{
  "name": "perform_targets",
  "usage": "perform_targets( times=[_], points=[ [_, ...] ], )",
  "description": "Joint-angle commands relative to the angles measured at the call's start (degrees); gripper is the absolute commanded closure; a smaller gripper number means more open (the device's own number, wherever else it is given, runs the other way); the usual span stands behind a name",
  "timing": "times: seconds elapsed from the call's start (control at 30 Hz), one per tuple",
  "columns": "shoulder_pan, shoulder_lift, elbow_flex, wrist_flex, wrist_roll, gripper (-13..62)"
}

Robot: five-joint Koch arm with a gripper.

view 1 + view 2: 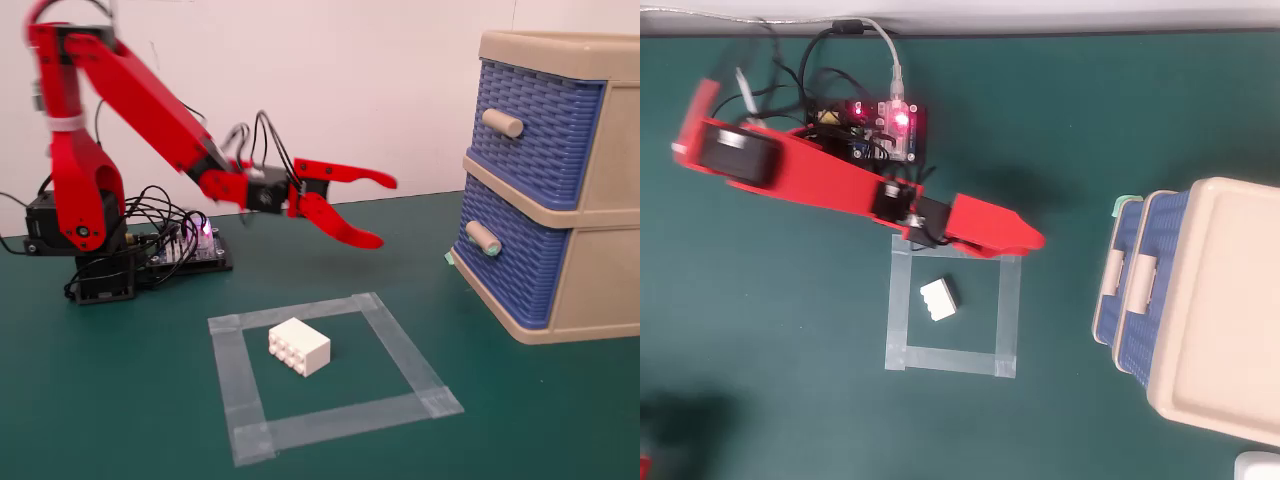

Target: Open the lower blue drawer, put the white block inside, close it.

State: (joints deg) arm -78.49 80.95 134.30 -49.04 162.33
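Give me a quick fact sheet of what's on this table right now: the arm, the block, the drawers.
arm: red, reaching out toward the cabinet
gripper: open, empty, in the air
white block: on the table, inside a tape square, studs facing sideways
lower drawer: shut, green-tipped handle
upper drawer: shut
gripper to block: apart, gripper above the square's far edge
circuit board: by the arm's base, lights on

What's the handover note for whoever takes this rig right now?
Tool: open, empty, held in the air between the tape square and the cabinet, jaws pointing toward the cabinet.
White block: on the table inside the tape square, untouched.
Lower blue drawer: shut, green-tipped handle not yet grasped.
Done: nothing.
Left: pull the drawer open, pick up the block, place it inside, push the drawer shut.
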Motion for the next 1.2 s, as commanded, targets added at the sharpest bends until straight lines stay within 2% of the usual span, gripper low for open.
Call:
perform_targets(
  times=[0.0,0.1,0.23,0.4,0.53,0.87,0.9,1.03,1.07,1.17],
  points=[
    [-0.53,-7.29,-4.31,-14.59,3.96,16.1],
    [-0.18,-17.49,-14.41,-16.0,3.78,18.0],
    [0.62,-25.4,-26.1,-14.41,3.87,20.7],
    [1.14,-29.44,-32.96,-12.57,4.22,21.6],
    [1.14,-31.38,-37.97,-12.04,4.22,28.0],
    [0.7,-32.52,-48.43,-2.2,4.39,29.5],
    [0.62,-32.61,-48.78,-0.97,4.48,32.9],
    [0.53,-32.43,-48.87,5.36,4.75,55.1],
    [0.62,-32.26,-48.96,7.29,5.01,57.5],
    [0.62,-31.82,-48.87,9.32,6.59,57.4]
  ],
)
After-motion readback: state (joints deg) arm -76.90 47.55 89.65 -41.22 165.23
